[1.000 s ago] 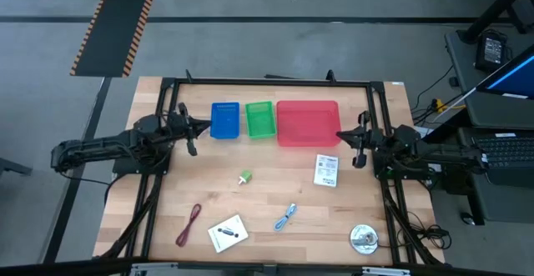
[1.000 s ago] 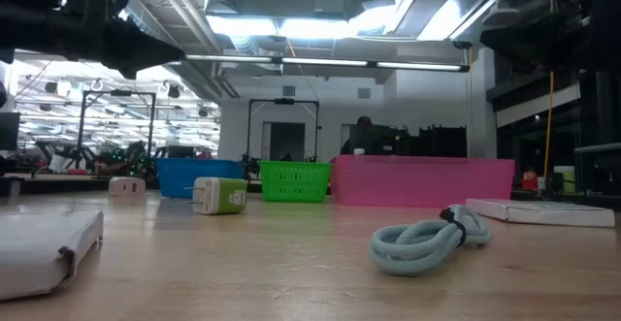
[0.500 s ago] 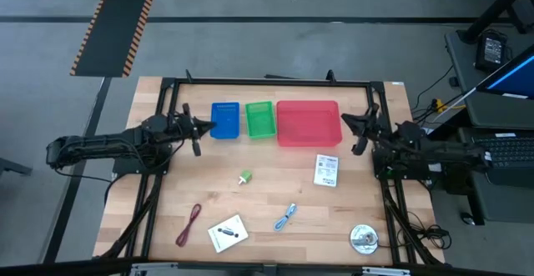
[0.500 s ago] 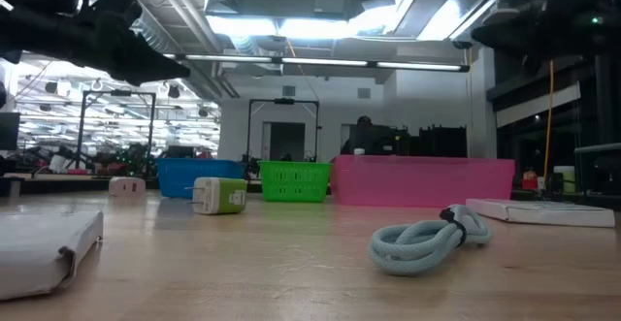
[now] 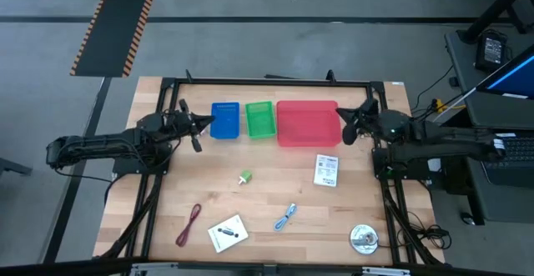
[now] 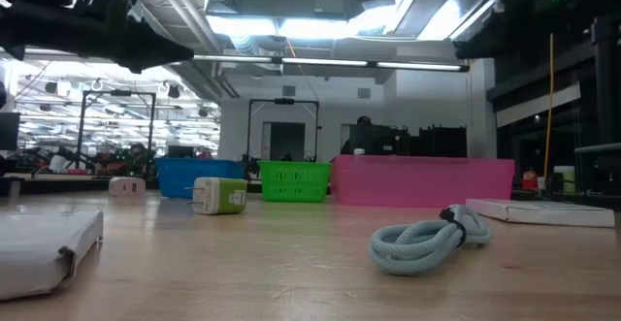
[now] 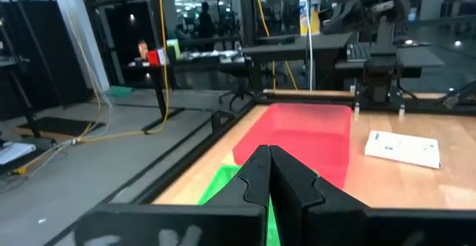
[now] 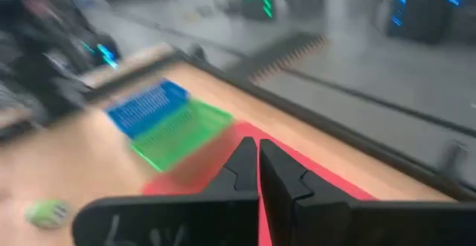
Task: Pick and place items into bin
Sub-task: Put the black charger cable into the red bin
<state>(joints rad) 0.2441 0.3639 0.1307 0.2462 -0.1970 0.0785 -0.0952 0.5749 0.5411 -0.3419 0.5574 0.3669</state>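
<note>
Both grippers are raised at the far end of the wooden table (image 5: 167, 218), and each has its fingers pressed together on nothing. The left gripper (image 5: 198, 129) hangs just beside the blue plastic bin (image 5: 224, 119); ahead of its closed fingertips (image 7: 269, 157) lie the green plastic basket (image 5: 259, 119) and the larger red plastic bin (image 5: 307, 122). The right gripper (image 5: 349, 128) sits at the red bin's outer edge, its closed fingertips (image 8: 250, 148) pointing across that bin toward the green and blue ones.

None of the items is in a bin yet; all lie on the table. The white printed packet (image 5: 326, 170) is nearest the right fingers. It looks light, flat and fairly stiff, so it probably needs pinching across a short edge. The tiny green-and-white piece (image 5: 244, 178) looks rigid and should take a grip across its body. The light-blue coiled cable (image 5: 285, 216) and maroon cable loop (image 5: 189, 223) look soft and floppy, best taken at the bundled middle. A white card with a black piece (image 5: 228, 233) lies near the maroon loop.
</note>
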